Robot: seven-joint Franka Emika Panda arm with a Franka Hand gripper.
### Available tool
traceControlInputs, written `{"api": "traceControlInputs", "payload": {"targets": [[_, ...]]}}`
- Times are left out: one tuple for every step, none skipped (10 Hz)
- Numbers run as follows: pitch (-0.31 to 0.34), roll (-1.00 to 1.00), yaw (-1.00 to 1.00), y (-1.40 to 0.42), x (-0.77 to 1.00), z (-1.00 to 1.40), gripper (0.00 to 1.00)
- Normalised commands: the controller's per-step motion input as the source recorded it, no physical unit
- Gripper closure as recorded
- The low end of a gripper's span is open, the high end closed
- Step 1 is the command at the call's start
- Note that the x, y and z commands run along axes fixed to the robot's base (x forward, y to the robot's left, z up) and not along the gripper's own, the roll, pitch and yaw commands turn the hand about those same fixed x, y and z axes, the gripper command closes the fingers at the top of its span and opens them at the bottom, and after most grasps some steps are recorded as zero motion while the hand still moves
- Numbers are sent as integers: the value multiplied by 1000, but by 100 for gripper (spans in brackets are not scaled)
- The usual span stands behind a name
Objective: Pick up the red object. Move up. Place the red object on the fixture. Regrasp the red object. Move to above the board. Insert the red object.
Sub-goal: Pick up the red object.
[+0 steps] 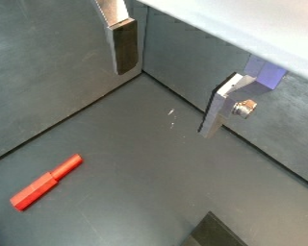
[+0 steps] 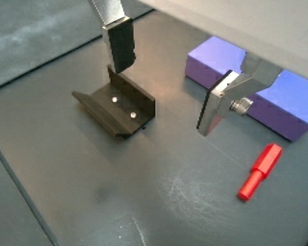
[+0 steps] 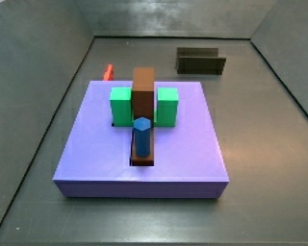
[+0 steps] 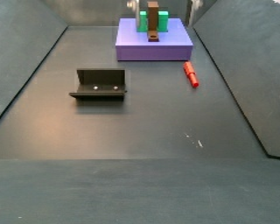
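Gripper: seen in both wrist views (image 1: 169,82) (image 2: 169,82), hanging above the dark floor, well clear of the board; in a side view both its fingers show at the top, by the board.
Jaws: released, wide apart, nothing between them.
Fingers: flat silver plates with dark pads (image 1: 123,48) (image 2: 119,46); the opposite plate (image 2: 218,104) carries a small bolt.
Peg: red (image 1: 46,183) (image 2: 260,171) (image 3: 108,71) (image 4: 191,73), lying flat on the floor just beyond the board's edge that faces the fixture, not touching it, apart from both fingers.
Board: lavender slab (image 3: 183,159) (image 4: 134,48); a corner of it shows behind the fingers in a wrist view (image 2: 208,62).
On the board: green blocks (image 3: 120,106) (image 4: 160,19) flanking a brown bar (image 3: 143,91) (image 4: 153,31); a blue hex peg (image 3: 141,137) stands upright in the bar's slot.
Fixture: dark U-shaped bracket (image 2: 115,108) (image 3: 200,61) (image 4: 98,85), on the floor well apart from the board, bare on top.
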Motion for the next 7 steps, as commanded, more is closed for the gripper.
{"api": "traceControlInputs", "payload": {"targets": [[-120, -184, 0, 0, -266, -266, 0], [-104, -160, -143, -320, -446, -269, 0], [-139, 0, 0, -869, -623, -223, 0], [-126, 87, 26, -989, -529, -223, 0], [-111, 207, 0, -1000, -380, -311, 0], [-123, 257, 0, -986, -286, -380, 0], [-107, 221, -6, -1000, -126, -417, 0]]}}
